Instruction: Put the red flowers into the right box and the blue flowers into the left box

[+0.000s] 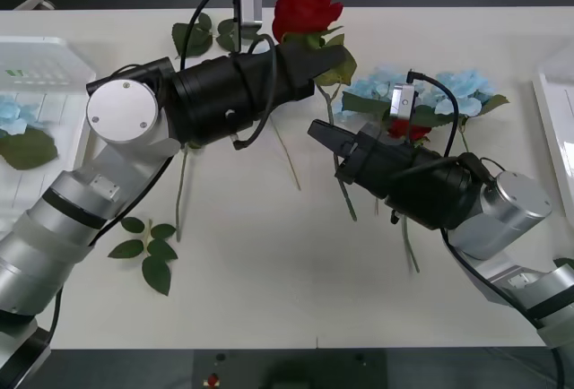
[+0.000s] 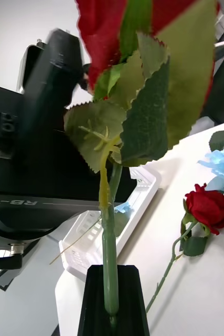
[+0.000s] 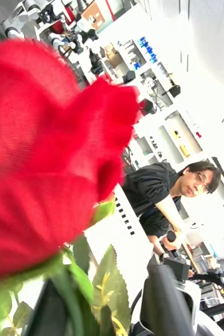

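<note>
Because both arms meet over the middle of the table, we judge a handover of the deep red artificial rose (image 1: 306, 8): our left gripper (image 1: 316, 57) has its fingers open beside the stem just below the bloom, while our right gripper (image 2: 112, 296) has its black fingers pressed together on the thin green stem lower down. From there the shallow white rimmed tray (image 1: 554, 129) on the right is reachable. Pale blue fluffy clusters (image 1: 462, 87) lie nearby.
</note>
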`<move>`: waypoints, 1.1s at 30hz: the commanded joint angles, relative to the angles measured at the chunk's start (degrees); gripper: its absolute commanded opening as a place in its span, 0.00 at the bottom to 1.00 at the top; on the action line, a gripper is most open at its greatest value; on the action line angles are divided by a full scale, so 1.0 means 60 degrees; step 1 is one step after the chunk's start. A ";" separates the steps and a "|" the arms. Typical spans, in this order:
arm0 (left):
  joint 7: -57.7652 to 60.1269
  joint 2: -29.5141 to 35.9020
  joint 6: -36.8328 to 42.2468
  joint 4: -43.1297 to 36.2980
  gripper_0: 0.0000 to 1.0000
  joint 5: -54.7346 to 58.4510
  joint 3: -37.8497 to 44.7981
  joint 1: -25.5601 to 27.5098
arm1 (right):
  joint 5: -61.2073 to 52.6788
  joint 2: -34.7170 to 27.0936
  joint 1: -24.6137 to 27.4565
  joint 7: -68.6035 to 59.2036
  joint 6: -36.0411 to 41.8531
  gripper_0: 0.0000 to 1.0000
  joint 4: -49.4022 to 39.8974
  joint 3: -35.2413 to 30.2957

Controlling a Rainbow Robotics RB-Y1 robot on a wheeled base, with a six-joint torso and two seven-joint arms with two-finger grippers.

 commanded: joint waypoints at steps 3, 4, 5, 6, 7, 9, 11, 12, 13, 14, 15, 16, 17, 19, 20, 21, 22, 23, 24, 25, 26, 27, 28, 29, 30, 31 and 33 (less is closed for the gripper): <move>0.0239 0.0956 0.0759 -0.0183 1.00 0.0683 0.0198 0.0125 | 0.0024 -0.0264 -0.0229 -0.0068 0.0019 0.00 -0.0162 0.0013; 0.0239 0.1146 0.0993 -0.0183 1.00 0.0712 0.0286 0.0213 | 0.0010 -0.0367 -0.0244 -0.0068 0.0005 0.00 -0.0162 0.0042; 0.0225 0.1307 0.1286 -0.0183 1.00 0.0756 0.0418 0.0300 | 0.0010 -0.0484 -0.0258 -0.0068 -0.0024 0.00 -0.0162 0.0072; 0.0225 0.1571 0.1740 -0.0183 1.00 0.0800 0.0638 0.0447 | 0.0010 -0.0689 -0.0288 -0.0068 -0.0039 0.00 -0.0162 0.0101; 0.0225 0.1776 0.2136 -0.0168 1.00 0.0800 0.0843 0.0549 | 0.0010 -0.0865 -0.0317 -0.0068 -0.0083 0.00 -0.0162 0.0145; 0.0254 0.2230 0.3029 -0.0168 1.00 0.0756 0.1268 0.0755 | 0.0024 -0.1407 -0.0390 -0.0068 -0.0171 0.00 -0.0162 0.0277; 0.0283 0.2669 0.3952 -0.0139 1.00 0.0624 0.1663 0.0916 | 0.0024 -0.2095 -0.0507 -0.0068 -0.0244 0.00 -0.0148 0.0467; 0.0298 0.2831 0.4392 -0.0066 1.00 0.0551 0.1839 0.0960 | 0.0010 -0.2462 -0.0581 -0.0068 -0.0303 0.00 -0.0148 0.0555; 0.0298 0.3006 0.4963 0.0125 1.00 0.0522 0.2029 0.0974 | 0.0039 -0.2960 -0.0683 -0.0068 -0.0361 0.00 -0.0104 0.0687; 0.0283 0.3109 0.5373 0.0315 1.00 0.0507 0.2191 0.0974 | 0.0024 -0.3297 -0.0786 -0.0091 -0.0376 0.00 -0.0030 0.0819; 0.0283 0.3211 0.5813 0.0579 1.00 0.0522 0.2352 0.0960 | 0.0024 -0.3736 -0.0874 -0.0310 -0.0405 0.00 0.0087 0.0921; 0.0269 0.3270 0.6223 0.0916 1.00 0.0492 0.2542 0.0945 | 0.0024 -0.4249 -0.0991 -0.0603 -0.0464 0.00 0.0219 0.1024; 0.0269 0.3299 0.6560 0.1179 1.00 0.0390 0.2689 0.0916 | 0.0024 -0.4674 -0.1108 -0.0838 -0.0523 0.00 0.0380 0.1141; 0.0254 0.3314 0.7116 0.1751 1.00 -0.0255 0.3011 0.0769 | -0.0078 -0.5611 -0.1401 -0.1409 -0.0684 0.00 0.0746 0.1449; 0.0254 0.3314 0.7278 0.1956 1.00 -0.0621 0.3099 0.0681 | -0.0078 -0.5948 -0.1562 -0.1643 -0.0728 0.00 0.0936 0.1610; 0.0254 0.3299 0.7395 0.2117 1.00 -0.1060 0.3143 0.0564 | -0.0078 -0.6329 -0.1723 -0.1951 -0.0772 0.00 0.1171 0.1800; 0.0283 0.3270 0.7424 0.2278 1.00 -0.1617 0.3143 0.0432 | -0.0093 -0.6710 -0.1943 -0.2244 -0.0845 0.00 0.1493 0.2064; 0.0327 0.3241 0.7424 0.2380 1.00 -0.2042 0.3157 0.0315 | -0.0093 -0.6959 -0.2119 -0.2522 -0.0830 0.00 0.1801 0.2225; 0.0371 0.3153 0.7409 0.2527 1.00 -0.2554 0.3143 0.0169 | -0.0093 -0.7208 -0.2265 -0.2859 -0.0845 0.00 0.2181 0.2357; 0.0415 0.3094 0.7409 0.2585 1.00 -0.2847 0.3143 0.0081 | -0.0093 -0.7340 -0.2309 -0.2976 -0.0830 0.00 0.2416 0.2416; 0.0474 0.2977 0.7409 0.2732 1.00 -0.3404 0.3143 -0.0080 | 0.0010 -0.7530 -0.2382 -0.3196 -0.0815 0.00 0.2885 0.2474; 0.0591 0.2875 0.7409 0.2849 1.00 -0.3800 0.3143 -0.0227 | 0.0185 -0.7647 -0.2470 -0.3313 -0.0801 0.00 0.3192 0.2503; 0.0869 0.2728 0.7409 0.2981 1.00 -0.4283 0.3157 -0.0388 | 0.0478 -0.7852 -0.2543 -0.3445 -0.0713 0.00 0.3529 0.2503; 0.1089 0.2611 0.7409 0.3010 1.00 -0.4635 0.3157 -0.0520 | 0.0713 -0.8043 -0.2573 -0.3577 -0.0625 0.00 0.3749 0.2503; 0.1396 0.2435 0.7409 0.3010 1.00 -0.5133 0.3157 -0.0637 | 0.1064 -0.8262 -0.2617 -0.3753 -0.0596 0.00 0.4013 0.2503; 0.1616 0.2303 0.7395 0.3010 1.00 -0.5470 0.3157 -0.0740 | 0.1372 -0.8409 -0.2661 -0.3884 -0.0596 0.00 0.4203 0.2503; 0.2173 0.1922 0.7365 0.3010 1.00 -0.6451 0.3157 -0.0974 | 0.2251 -0.8658 -0.2763 -0.4148 -0.0523 0.00 0.4701 0.2503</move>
